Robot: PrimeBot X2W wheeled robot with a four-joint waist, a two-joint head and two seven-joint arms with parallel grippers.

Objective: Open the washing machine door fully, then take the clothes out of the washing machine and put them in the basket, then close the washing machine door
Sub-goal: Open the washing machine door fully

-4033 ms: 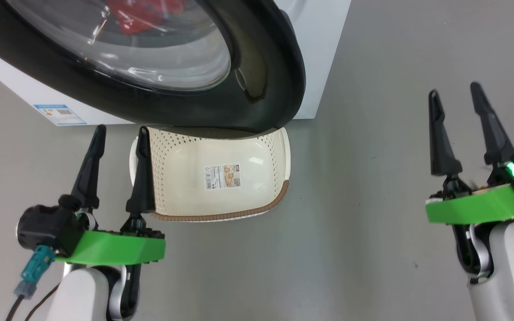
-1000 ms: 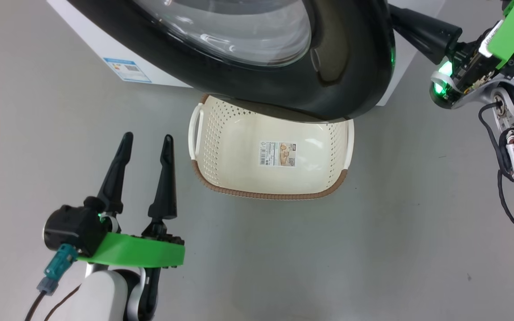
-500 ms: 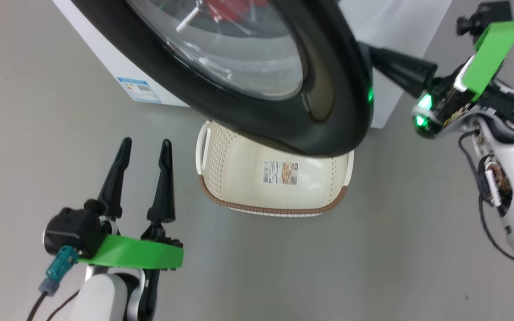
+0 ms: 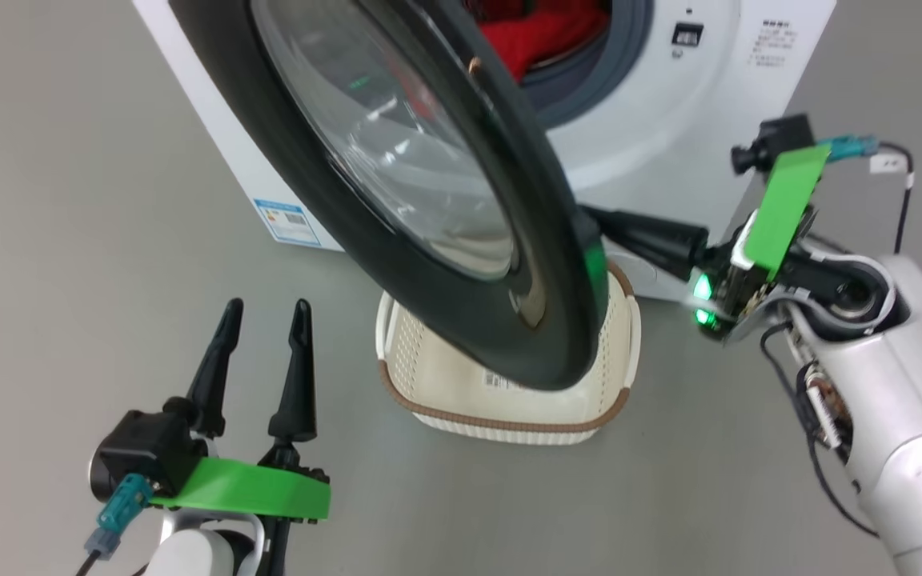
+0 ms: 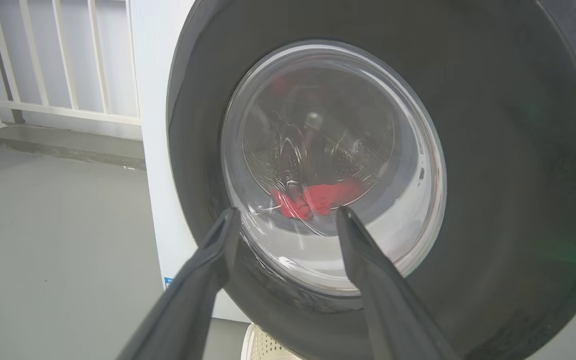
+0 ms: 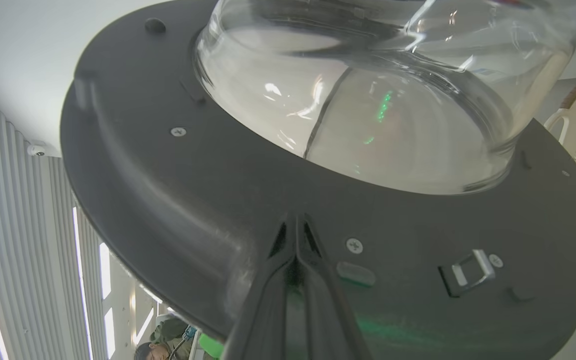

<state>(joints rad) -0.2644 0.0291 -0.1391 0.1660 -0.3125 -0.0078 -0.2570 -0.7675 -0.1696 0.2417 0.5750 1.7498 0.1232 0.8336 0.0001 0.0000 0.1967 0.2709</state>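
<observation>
The washing machine [image 4: 669, 104] is a boxy white front-loader with a smooth enamelled face and a grey rubber ring around its drum mouth. It stands on the plain grey floor [image 4: 69, 240]. The washing machine door [image 4: 421, 184] stands partly swung out, a wide round disc with a glossy black rim and a bulging bowl of clear glass.

The right end effector [image 4: 629, 228] reaches in behind the door's free edge. Its two dark, tapered fingers are pressed together, and in the right wrist view their tips [image 6: 295, 220] meet the matte dark-grey inner face just below the glass bowl, near a small metal latch [image 6: 468, 272].

The basket [image 4: 509, 418] sits on the floor under the door's lower rim, touching nothing held. It is cream perforated plastic with a brown woven-look rim.

The left end effector [image 4: 266, 308] hovers low, well clear of the door, its fingers spread and empty.

The clothes [image 4: 541, 36], soft red fabric, lie inside the drum. A small blue label sticker [image 4: 289, 220] marks the machine's lower corner.
</observation>
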